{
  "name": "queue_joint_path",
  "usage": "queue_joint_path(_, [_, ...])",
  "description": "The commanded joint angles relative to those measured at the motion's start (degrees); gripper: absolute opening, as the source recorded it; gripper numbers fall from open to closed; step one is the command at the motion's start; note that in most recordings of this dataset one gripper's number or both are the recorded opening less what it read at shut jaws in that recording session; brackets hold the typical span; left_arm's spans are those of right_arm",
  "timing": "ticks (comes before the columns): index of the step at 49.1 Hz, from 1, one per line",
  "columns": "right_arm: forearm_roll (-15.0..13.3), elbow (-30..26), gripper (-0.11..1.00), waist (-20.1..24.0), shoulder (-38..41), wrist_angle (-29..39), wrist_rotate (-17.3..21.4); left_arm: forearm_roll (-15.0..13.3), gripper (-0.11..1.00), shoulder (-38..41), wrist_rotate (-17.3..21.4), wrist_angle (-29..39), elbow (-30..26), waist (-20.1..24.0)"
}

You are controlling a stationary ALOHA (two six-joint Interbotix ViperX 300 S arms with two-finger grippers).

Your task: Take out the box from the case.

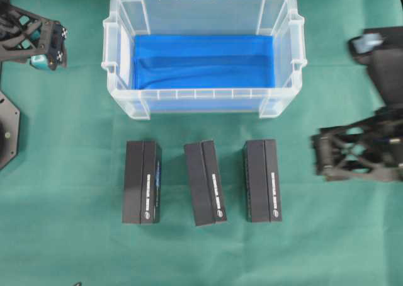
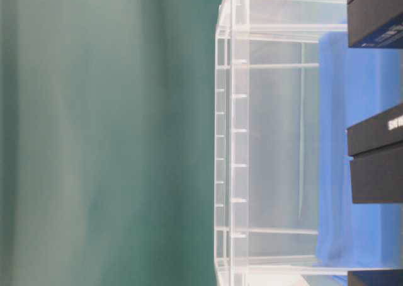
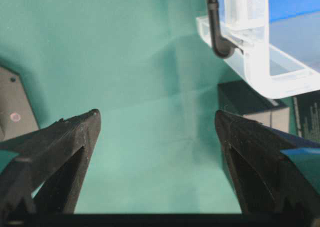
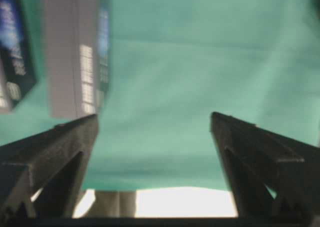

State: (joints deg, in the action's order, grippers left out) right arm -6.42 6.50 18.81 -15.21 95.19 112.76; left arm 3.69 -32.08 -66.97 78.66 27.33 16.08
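Clear plastic case, one; black boxes, three; left gripper, right gripper, jaws apart

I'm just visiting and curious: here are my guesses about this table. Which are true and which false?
1. Three dark boxes lie on the green cloth outside the case. True: left box, middle box, right box.
2. A box sits inside the case. False: only the blue cloth shows there.
3. The left claw is gripping a box. False: it is open and holds nothing.
4. The right claw is open and holds nothing. True.
5. The middle box lies slightly askew compared with its neighbours. True.
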Motion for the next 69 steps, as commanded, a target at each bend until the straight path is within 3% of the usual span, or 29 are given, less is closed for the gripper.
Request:
queue_joint_path(1, [0.7,1.8,0.92,1.5,-4.0,0.0,1.3,0.0,0.98,-0.2,-0.1,0.0,-0.7,-0.3])
queue_joint_path(11, [0.4,3.6,0.92,2.0,-6.2,-0.1,2.0,0.0,0.98,-0.3,-0.2,0.0,-0.7,-0.4])
queue_joint_path(20, [-1.3,3.9,0.92,-1.1,-6.2,-1.0,-0.3,0.0,0.98,-0.2,-0.4,0.0,-0.7,-0.6])
queue_joint_path(50, [-0.3,11.0,0.91,-32.5,-10.0,-6.4,-34.9,0.0,0.98,-0.4,-3.1,0.1,-0.4,-0.7])
queue_joint_path(60, [-0.1,11.2,0.91,-39.8,-9.9,-7.5,-41.6,0.0,0.98,-0.4,-3.3,0.1,-0.4,-0.7])
queue_joint_path(69, [0.3,11.0,0.91,-42.1,-9.9,-7.5,-44.0,0.0,0.98,-0.4,-3.3,0.1,-0.5,-0.7])
